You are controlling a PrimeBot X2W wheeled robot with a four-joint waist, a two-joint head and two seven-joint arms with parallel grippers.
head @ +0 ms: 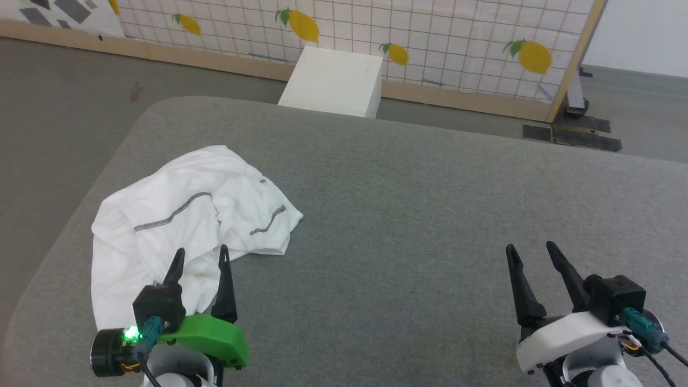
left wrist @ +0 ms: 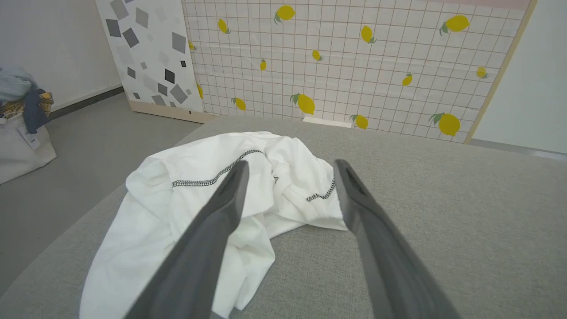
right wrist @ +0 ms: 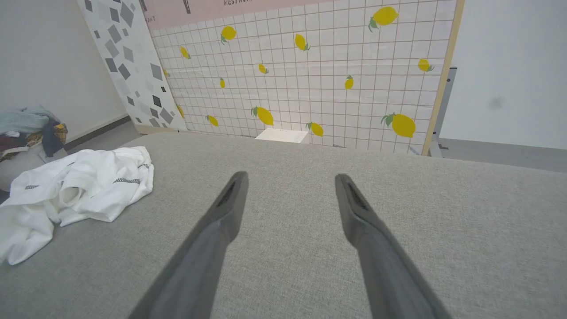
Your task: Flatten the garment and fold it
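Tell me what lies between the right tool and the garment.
Only bare grey tabletop separates the right tool from the garment, as head and right wrist views show.

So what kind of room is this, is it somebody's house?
Probably a robot test room, not a home: a lemon-print backdrop stands propped like a stage set, a white shirt lies on a big grey cloth-covered table, and a bag of clothes sits nearby.
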